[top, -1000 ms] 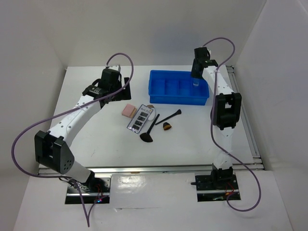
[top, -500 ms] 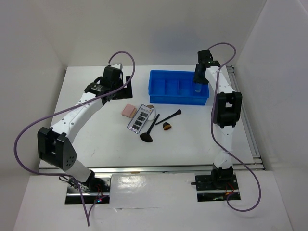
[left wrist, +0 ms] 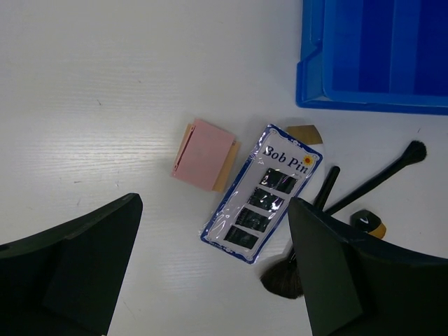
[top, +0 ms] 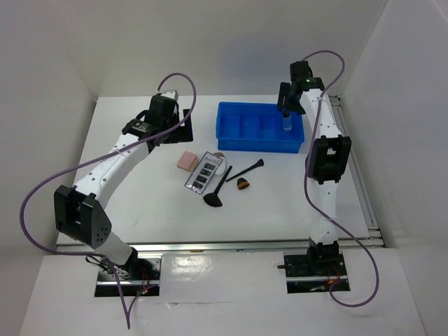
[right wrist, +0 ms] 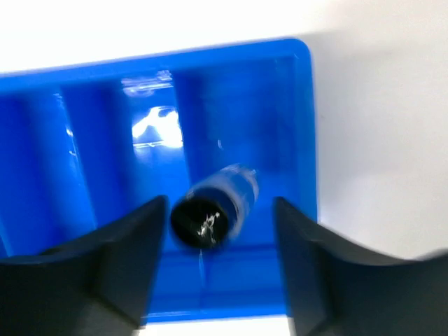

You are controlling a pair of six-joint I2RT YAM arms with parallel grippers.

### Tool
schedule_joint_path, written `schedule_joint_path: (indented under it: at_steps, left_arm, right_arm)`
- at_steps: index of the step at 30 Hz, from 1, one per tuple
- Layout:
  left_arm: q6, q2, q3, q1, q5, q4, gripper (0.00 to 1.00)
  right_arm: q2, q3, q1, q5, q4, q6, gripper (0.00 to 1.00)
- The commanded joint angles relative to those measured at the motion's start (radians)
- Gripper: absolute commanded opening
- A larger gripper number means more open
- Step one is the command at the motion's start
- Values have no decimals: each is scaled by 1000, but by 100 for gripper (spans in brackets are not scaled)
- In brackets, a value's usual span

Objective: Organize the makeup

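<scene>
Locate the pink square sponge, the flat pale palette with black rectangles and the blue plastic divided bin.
pink square sponge [left wrist: 205,162]: left wrist view, top face.
flat pale palette [left wrist: 262,196]: left wrist view, middle.
blue plastic divided bin [left wrist: 313,56]: left wrist view, left rim.

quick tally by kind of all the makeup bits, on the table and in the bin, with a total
thin black brushes: 2
stubby orange-brown brush: 1
pink sponge: 1
palette packet: 1
tan piece half hidden by the packet: 1
black-capped tube in the blue bin: 1
total: 7
</scene>
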State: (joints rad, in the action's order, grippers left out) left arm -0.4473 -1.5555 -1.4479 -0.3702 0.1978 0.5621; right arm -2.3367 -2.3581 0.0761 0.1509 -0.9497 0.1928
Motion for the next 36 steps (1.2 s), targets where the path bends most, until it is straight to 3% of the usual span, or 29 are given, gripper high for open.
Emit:
schedule_joint_path:
  at_steps: [1,2,3,5,7,9,13,14,17,22,25,28,29,30,33,36]
  left_arm:
    - [13,-11,-48,-3,-11,1,100]
    - [13,-11,-48,-3,-11,10,100]
    - [13,-11,-48,-3,-11,10,100]
    - [13,-20,-48,-3,-11,10,100]
    - [13,-20,-48,-3,-11,10,100]
    - [13,-20,-48,-12,-11,10,100]
    - [13,-20,-48,-21,-11,10,100]
    - [13,-20,-48,-21,-11,10,100]
    - [13,-20,-48,-30,-11,19,100]
    - [13,-20,-48,-30,9,19,100]
    - [4,-11,-26,-30,18,19,100]
    - [-17,-2,-17,-30,70,19,100]
    - [-30,9,-17,-30,83,31,100]
    - [-30,9,-17,-30,98,32,100]
    - [-70,20,-8,-30,143,44,100]
    - [-97,29,14,-30,157,53,96]
  right_arm:
    - [-75,-98,-15,-50,-52,-6,77]
    - [-75,-116,-15,-50,-52,6,88]
    - [-75,-128,-15,-50,-52,7,92]
    - [-46,-93,-15,-50,-11,26,97]
    - [34,-2,-4,-24,70,37,95]
    - [95,113,7,-5,167,37,88]
    - [233,244,21,-5,268,46,65]
    - [234,244,21,-5,269,46,54]
    - [257,256,56,-14,269,46,33]
    - [324,336,126,-57,289,28,13]
    - [427,494,201,-169,371,19,15]
    - [534,686,299,-232,443,46,28]
    - [553,770,324,-252,457,56,39]
    - [579,804,349,-252,457,71,62]
    - [602,931,447,-261,511,125,70]
    - [557,951,519,-251,526,145,74]
